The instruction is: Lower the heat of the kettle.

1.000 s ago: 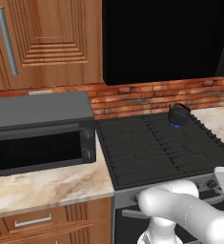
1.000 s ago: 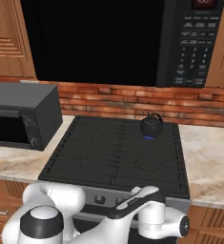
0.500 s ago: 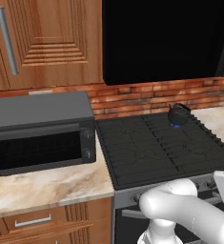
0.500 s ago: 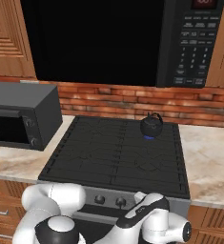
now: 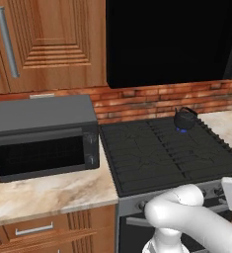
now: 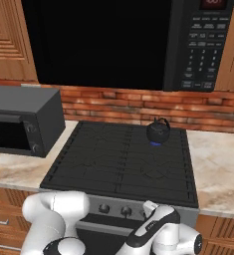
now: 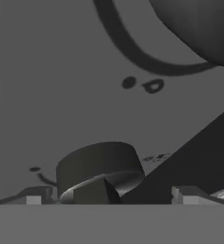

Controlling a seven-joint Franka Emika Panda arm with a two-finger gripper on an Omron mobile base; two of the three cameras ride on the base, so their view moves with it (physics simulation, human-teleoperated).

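A small glossy black round kettle (image 6: 159,131) sits over a blue flame on the rear right burner of the black gas stove (image 5: 162,153), near the red brick backsplash (image 6: 113,107). Below, the white arm's gripper (image 7: 108,193) closes in on a dark round control knob (image 7: 99,167) on the stove's grey front panel (image 6: 116,209); whether its jaws are spread cannot be told. The risk: turning the wrong burner's knob, or slipping off it.
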